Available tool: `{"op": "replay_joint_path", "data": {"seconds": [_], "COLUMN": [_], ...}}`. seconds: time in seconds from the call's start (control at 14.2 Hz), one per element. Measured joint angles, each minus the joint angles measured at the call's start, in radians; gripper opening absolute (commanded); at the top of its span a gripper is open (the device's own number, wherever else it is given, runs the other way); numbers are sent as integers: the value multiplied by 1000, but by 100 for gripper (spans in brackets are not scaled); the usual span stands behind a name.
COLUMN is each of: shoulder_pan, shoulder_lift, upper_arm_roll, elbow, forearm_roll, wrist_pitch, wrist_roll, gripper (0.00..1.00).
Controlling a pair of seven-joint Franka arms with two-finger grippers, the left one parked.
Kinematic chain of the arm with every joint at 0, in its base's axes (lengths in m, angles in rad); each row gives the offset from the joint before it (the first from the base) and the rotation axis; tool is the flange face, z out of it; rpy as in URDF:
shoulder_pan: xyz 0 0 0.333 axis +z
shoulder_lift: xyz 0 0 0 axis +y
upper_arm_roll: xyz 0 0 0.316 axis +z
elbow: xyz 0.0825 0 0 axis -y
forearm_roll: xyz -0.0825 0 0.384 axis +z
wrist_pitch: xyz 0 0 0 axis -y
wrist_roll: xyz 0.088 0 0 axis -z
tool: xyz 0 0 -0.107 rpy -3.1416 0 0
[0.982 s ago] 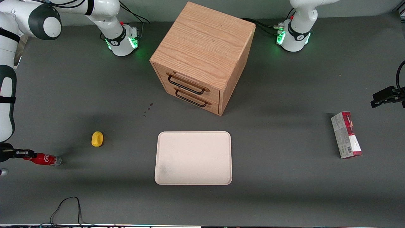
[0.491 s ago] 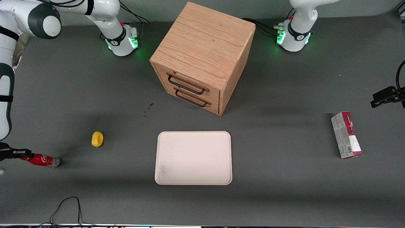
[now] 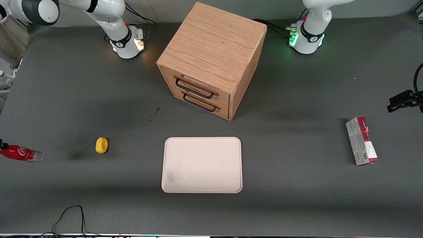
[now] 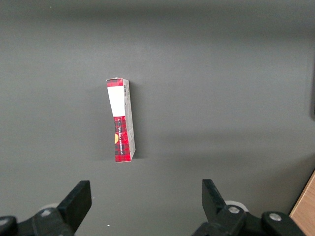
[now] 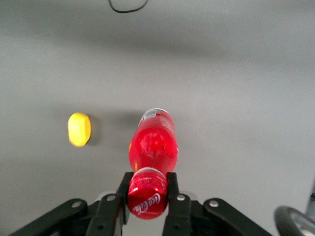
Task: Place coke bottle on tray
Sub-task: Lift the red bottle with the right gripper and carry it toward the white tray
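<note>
— What does the front view show?

— The coke bottle (image 3: 20, 154) is at the working arm's end of the table, at the very edge of the frame, tilted close to level with its clear base pointing toward the yellow object (image 3: 101, 145). Only a sliver of the gripper (image 3: 2, 144) shows at the cap end. The tray (image 3: 202, 164) lies flat on the table (image 3: 297, 198), well apart from the bottle, with the yellow object between them. The wooden cabinet (image 3: 211, 59) stands farther from the camera than the tray, its two drawer handles facing it. A red-and-grey carton (image 3: 362, 140) lies toward the parked arm's end.

— And the left wrist view?

— The carton (image 4: 121, 119) lying on the grey table (image 4: 221, 73), and a corner of the wooden cabinet.

— The right wrist view?

— The gripper (image 5: 147, 191) has its jaws pinching the coke bottle (image 5: 152, 147) by the red cap, one finger (image 5: 113, 206) on each side. The bottle points away from the camera, over the table (image 5: 236, 73); its shadow falls beside it. The yellow object (image 5: 79, 129) lies near the bottle's base, apart from it.

— Is the bottle on the tray?

— No, not yet.
</note>
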Motion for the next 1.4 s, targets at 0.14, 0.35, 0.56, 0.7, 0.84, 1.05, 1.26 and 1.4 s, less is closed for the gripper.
{"op": "replay_joint_path", "data": {"seconds": [0.14, 0.35, 0.56, 0.7, 0.84, 1.05, 1.26, 1.4], "shoulder_pan": [-1, -2, 14, 77, 168, 320, 473, 574], "shoulder_lift": [-61, -158, -196, -191, -187, -186, -180, -169], "upper_arm_roll": [-2, -2, 21, 42, 61, 92, 104, 106], "elbow": [31, 44, 43, 38, 37, 37, 37, 37], "forearm_roll": [-18, -29, -27, -26, -26, -26, -27, -28], "wrist_pitch": [-56, -107, -123, -123, -123, -122, -109, -87], "wrist_roll": [-41, -80, -94, -94, -63, 116, 340, 482], "gripper": [0, 0, 0, 0, 0, 0, 0, 0]}}
